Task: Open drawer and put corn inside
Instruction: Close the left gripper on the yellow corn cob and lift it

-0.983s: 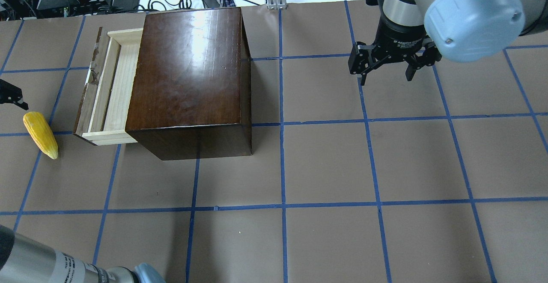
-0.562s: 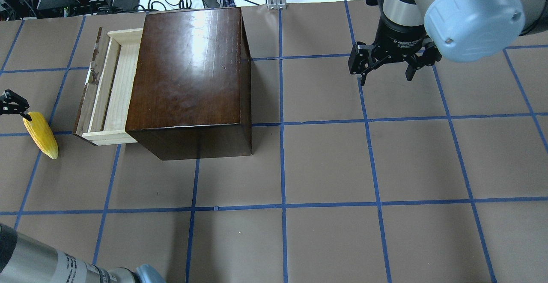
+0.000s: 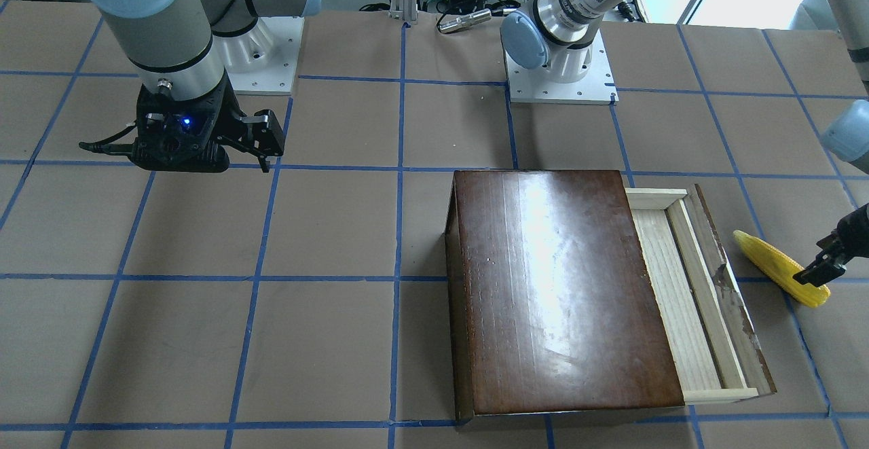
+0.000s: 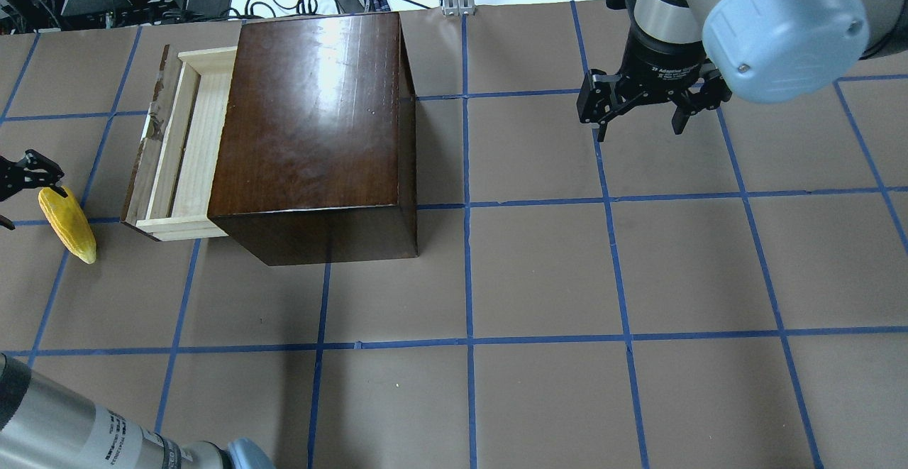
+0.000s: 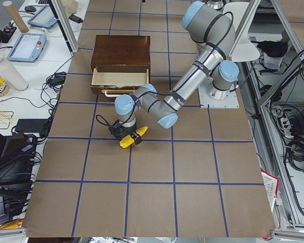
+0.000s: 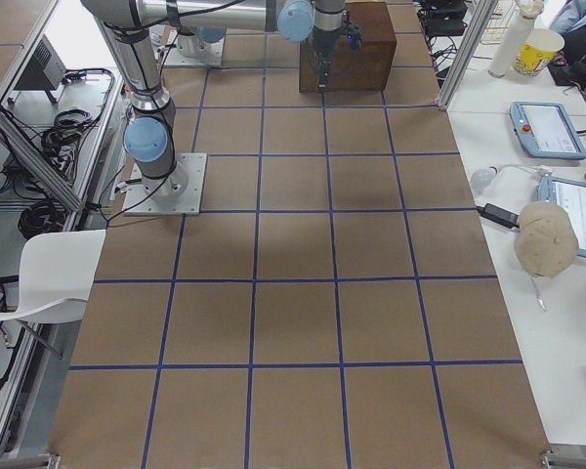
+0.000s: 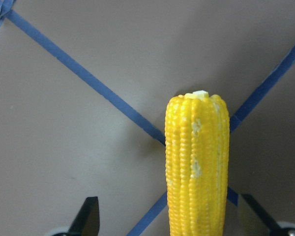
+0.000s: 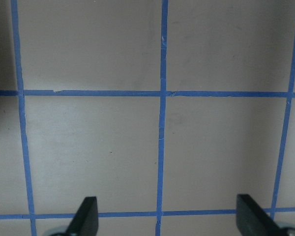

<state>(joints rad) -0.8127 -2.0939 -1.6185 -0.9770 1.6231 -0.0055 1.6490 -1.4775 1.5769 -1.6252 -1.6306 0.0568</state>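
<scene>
corn (image 7: 196, 167) lies ungripped below the spread left hand (image 7: 168, 210); right hand (image 8: 167, 209) spread, empty.

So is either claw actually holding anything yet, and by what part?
Nothing yet. The left gripper is open above the corn, which lies on the table; the right gripper hangs open, empty.

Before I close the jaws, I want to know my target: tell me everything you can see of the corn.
The corn is a bright yellow tapered cob with neat rows of kernels, plastic-looking, with a small pale stub at one end. It lies flat on the brown table across a blue tape line, apart from the open drawer. The left jaws stand open above it, not touching.
</scene>
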